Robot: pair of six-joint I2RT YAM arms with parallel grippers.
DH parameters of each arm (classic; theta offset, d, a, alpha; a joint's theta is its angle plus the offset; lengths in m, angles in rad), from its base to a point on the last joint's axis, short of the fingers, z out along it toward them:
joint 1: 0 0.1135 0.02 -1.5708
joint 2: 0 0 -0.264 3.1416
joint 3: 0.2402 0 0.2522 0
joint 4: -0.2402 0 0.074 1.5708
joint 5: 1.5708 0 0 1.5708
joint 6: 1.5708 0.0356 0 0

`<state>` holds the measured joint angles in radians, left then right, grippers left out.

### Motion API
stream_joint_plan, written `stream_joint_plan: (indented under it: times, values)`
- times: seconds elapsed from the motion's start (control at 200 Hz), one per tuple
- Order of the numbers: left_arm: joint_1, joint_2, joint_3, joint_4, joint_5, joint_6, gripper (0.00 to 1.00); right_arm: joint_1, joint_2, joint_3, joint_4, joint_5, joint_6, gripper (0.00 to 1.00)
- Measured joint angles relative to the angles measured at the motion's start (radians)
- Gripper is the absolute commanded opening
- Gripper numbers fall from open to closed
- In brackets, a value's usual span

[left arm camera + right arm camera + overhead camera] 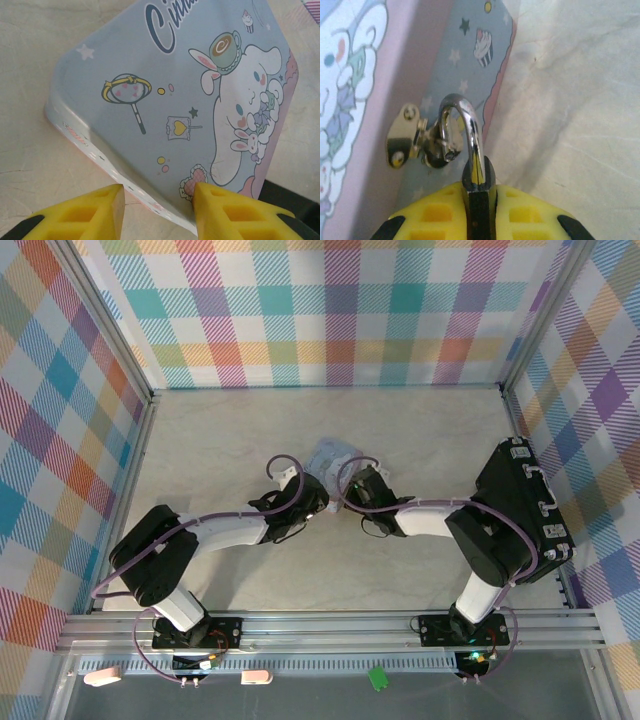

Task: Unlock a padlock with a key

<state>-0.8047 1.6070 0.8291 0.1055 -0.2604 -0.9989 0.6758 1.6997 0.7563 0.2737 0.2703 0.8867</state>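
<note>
The step in hand looks like drawing the open padlock (478, 187) off the hasp. The right fingers (437, 212) are clamped on its dark body from both sides, just under the shackle (467, 125). To do this well, I judge the hold should be firm but the pull gentle. The shackle is threaded through the loop of the hasp (407, 137) on the side wall of the tin (150, 100), so a hard tug would drag the light tin across the desk (580, 100) rather than free anything. The left fingers (92, 212) stand apart, straddling the tin's near edge, one over the lid and one over the desk; whether either one touches the tin I cannot tell. Closing them on that edge would pin the tin and give the right arm something to work against. The padlock's long axis runs from the body between the right fingers straight out along their reach, shackle end leading, pointing at the hasp and lying roughly along the tin's side wall. That leaves the keyhole end turned back toward the wrist and covered by the fingers, but the lock is already open, so the key no longer needs to reach it.
</note>
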Motion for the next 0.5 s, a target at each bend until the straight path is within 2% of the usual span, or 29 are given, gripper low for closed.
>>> stream_joint_plan:
  times: [0.5]
  values:
    - [0.0, -0.001, 0.0, -0.002, -0.004, 0.0, 0.4, -0.134, 0.005, 0.022, 0.01, -0.202, 0.005, 0.07]
